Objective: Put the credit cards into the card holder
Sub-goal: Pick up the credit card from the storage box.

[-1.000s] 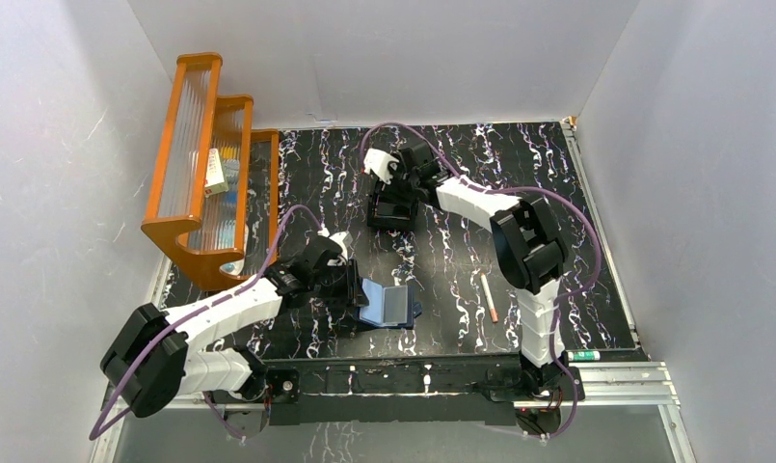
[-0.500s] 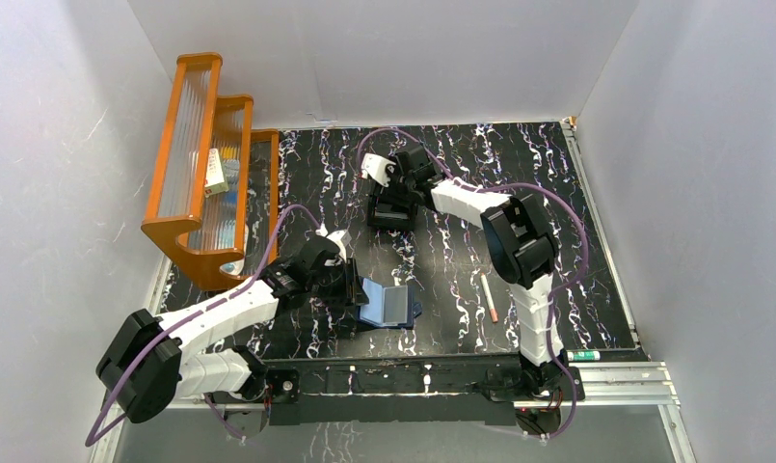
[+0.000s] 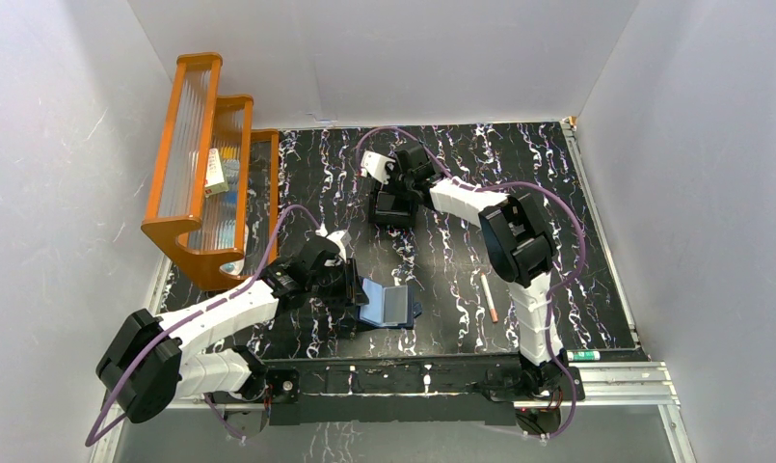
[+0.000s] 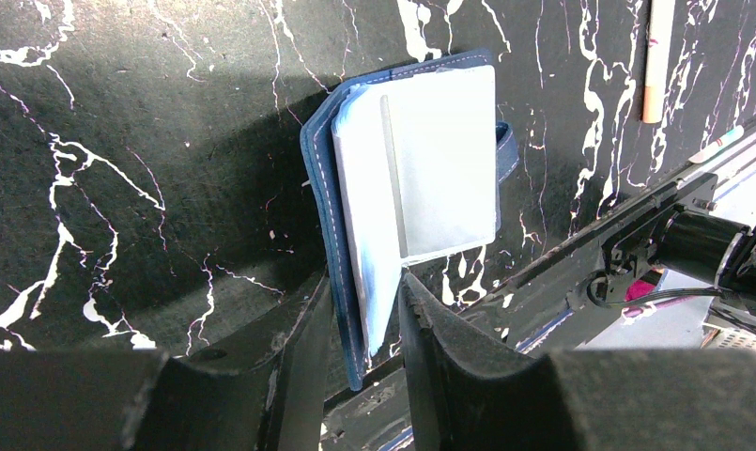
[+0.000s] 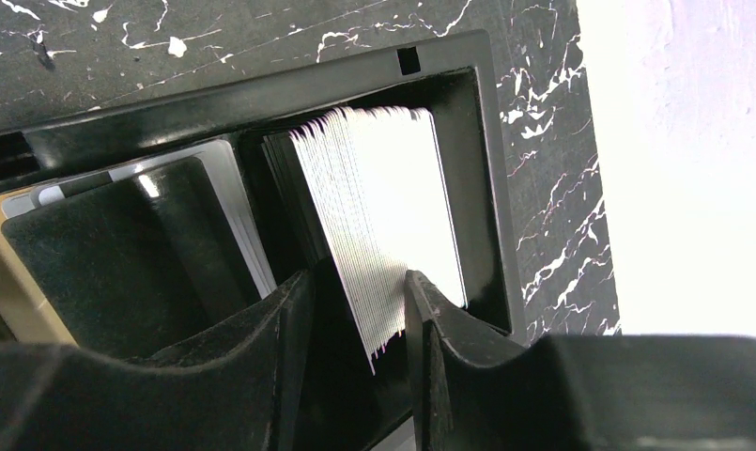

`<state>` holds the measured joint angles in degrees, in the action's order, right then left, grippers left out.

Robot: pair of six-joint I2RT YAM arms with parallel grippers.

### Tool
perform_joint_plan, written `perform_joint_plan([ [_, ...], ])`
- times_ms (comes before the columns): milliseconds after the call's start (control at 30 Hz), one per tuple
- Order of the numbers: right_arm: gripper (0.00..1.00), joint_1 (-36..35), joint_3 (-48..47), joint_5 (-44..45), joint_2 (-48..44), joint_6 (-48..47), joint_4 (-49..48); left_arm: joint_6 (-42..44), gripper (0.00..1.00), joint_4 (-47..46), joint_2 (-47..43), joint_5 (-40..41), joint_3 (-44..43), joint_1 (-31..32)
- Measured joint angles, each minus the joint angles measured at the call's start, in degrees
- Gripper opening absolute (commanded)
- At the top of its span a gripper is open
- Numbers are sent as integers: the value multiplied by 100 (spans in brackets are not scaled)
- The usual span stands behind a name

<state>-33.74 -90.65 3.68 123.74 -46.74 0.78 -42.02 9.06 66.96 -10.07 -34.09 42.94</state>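
Note:
The card holder, a navy wallet, lies open near the front centre, its lighter blue inside up. My left gripper is shut on its left flap; in the left wrist view the fingers pinch the navy cover and blue lining of the wallet. My right gripper reaches into the black box at the back. In the right wrist view its fingers are open and straddle a leaning stack of white credit cards, with a gap on the left side. Pale grey and tan-gold cards stand in the neighbouring compartment.
An orange tiered rack stands at the back left. A thin pale stick lies right of the wallet and shows in the left wrist view. The box rim surrounds my right fingers. White walls enclose the table.
My right gripper has shifted slightly left and down into the black box. My left gripper and the wallet have stayed put.

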Motion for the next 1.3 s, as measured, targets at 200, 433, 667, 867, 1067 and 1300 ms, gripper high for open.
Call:
perform_joint_plan([
  [200, 48, 2, 0, 24, 0, 2, -46, 0, 31, -2, 0, 0, 0, 0],
  [433, 47, 15, 0, 44, 0, 4, -116, -22, 31, -4, 0, 0, 74, 0],
  [667, 47, 26, 0, 42, 0, 31, -136, -61, 31, -7, -48, -2, 144, 0],
  [867, 42, 28, -11, 42, 0, 94, -136, -63, 31, -7, -59, -2, 157, 0],
  [1067, 38, 31, -160, 26, 0, 197, -133, -63, 31, -7, -59, -7, 157, 0],
  [1300, 5, 28, -192, -96, -2, 284, 2, -61, 31, -7, -59, -7, 157, 0],
])
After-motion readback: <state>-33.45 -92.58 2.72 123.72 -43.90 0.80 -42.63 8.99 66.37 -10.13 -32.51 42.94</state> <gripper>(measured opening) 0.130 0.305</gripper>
